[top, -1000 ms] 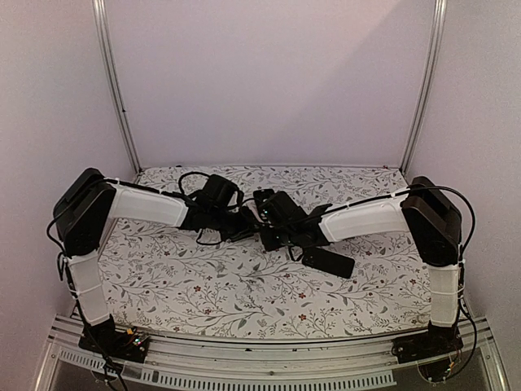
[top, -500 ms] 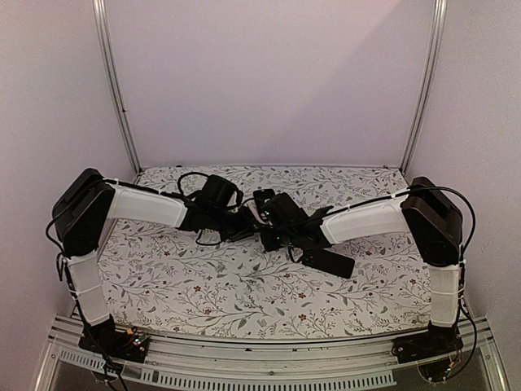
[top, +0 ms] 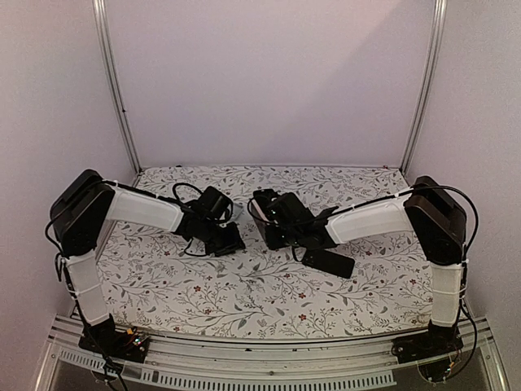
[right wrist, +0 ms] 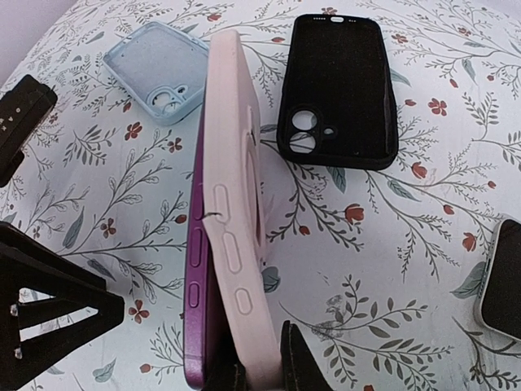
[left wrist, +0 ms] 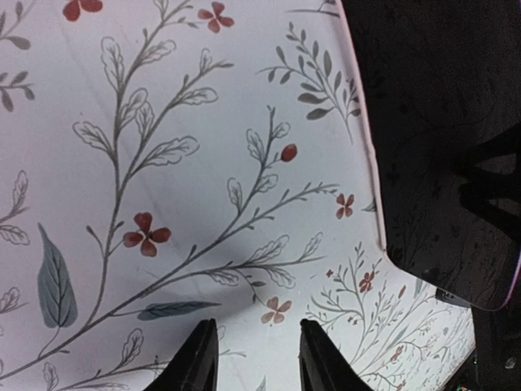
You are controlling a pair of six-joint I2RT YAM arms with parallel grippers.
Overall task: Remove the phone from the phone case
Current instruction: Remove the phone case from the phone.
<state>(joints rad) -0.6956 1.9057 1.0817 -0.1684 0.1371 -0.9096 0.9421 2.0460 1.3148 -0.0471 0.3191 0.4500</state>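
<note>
Left pincer (left wrist: 259, 358), released and empty, now withdrawn from right pincer (right wrist: 259, 376), clenched on pink phone case (right wrist: 236, 163); purple phone (right wrist: 195, 277) part-peeled, extraction unfinished.

I see the pale pink case (right wrist: 234, 163) raised and turned on its long edge, side buttons facing my right wrist camera. The purple phone (right wrist: 194, 309) lies against its left face, its edge standing clear of the case rim along that side.

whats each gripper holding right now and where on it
Right gripper pinches the pink silicone phone case by its near end, purple phone against it. Left gripper holds nothing.
</note>
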